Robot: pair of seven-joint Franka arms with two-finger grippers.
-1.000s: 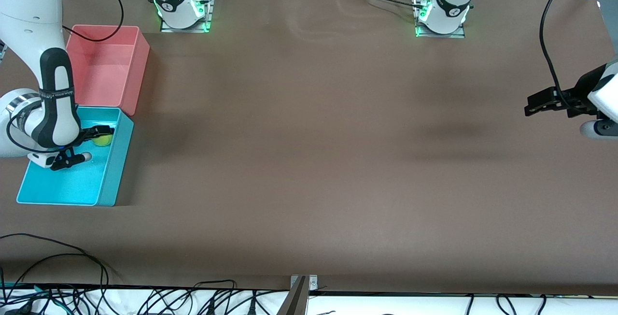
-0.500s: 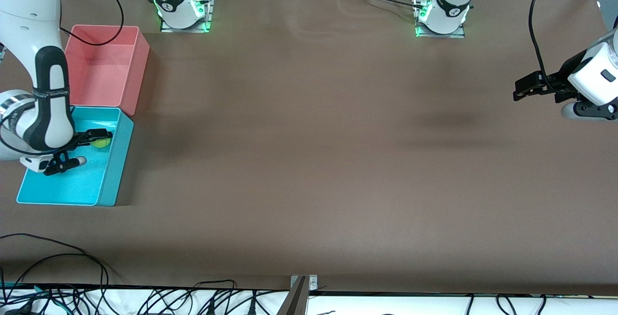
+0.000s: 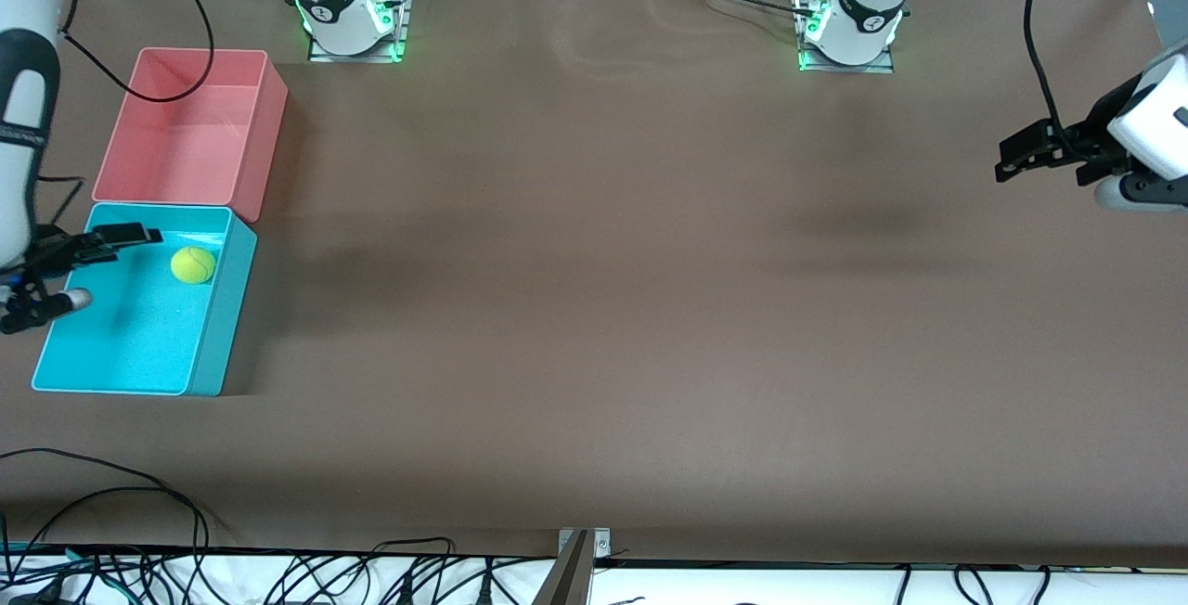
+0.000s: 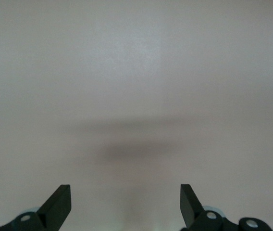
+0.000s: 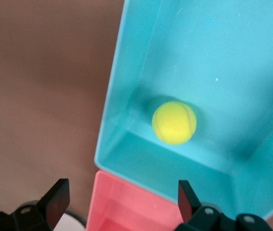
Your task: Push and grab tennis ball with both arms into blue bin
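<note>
The tennis ball point(image 3: 193, 264) lies loose on the bottom of the blue bin point(image 3: 215, 308), close to the wall that faces the table's middle. It also shows in the right wrist view point(image 5: 174, 122), inside the blue bin point(image 5: 127, 82). My right gripper point(image 3: 119, 245) is open and empty, up over the bin's edge at the right arm's end of the table, apart from the ball. In its own view the right gripper point(image 5: 122, 192) shows spread jaws. My left gripper point(image 3: 1019, 158) is open and empty over bare table at the left arm's end. Its own view shows the left gripper point(image 4: 124, 197) over table only.
A pink bin point(image 3: 255, 122) of like size stands against the blue bin, farther from the front camera; it shows in the right wrist view point(image 5: 122, 211) too. Cables lie along the table's front edge point(image 3: 139, 494). The two arm bases point(image 3: 348, 11) stand at the top.
My right gripper has let go of the ball and drawn up and away toward the right arm's end. The ball now rests in the blue bin. My left gripper shifted slightly.
</note>
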